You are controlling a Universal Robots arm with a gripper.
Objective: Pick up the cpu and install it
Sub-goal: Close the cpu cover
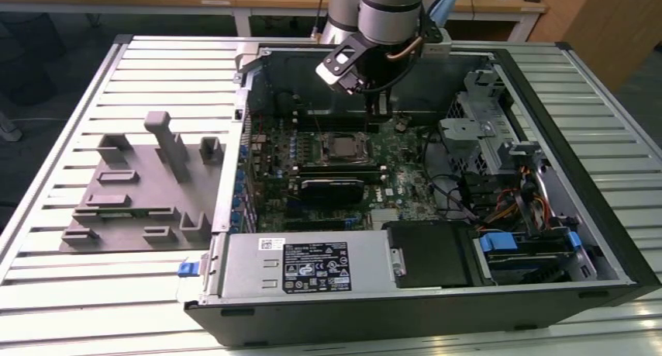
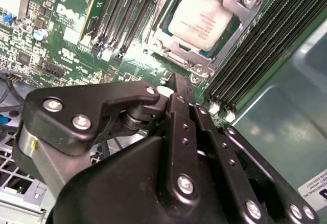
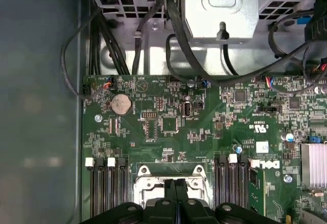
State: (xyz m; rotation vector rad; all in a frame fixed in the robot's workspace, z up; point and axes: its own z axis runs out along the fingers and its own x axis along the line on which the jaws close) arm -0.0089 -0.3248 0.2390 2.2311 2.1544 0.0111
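The cpu, a flat square chip with a pale silver top, lies in the motherboard socket inside its metal frame. In the exterior view the cpu sits mid-board in the open computer case. My gripper hangs above the board, a little past the socket toward the case's far wall. In both wrist views the black fingers are pressed together with nothing between them. In the first wrist view the gripper covers the middle of the socket frame.
The open case lies on a slatted table, with the power supply near the front. Grey holder blocks stand at the exterior view's left. Memory slots flank the socket. Black cables and a drive cage crowd the case.
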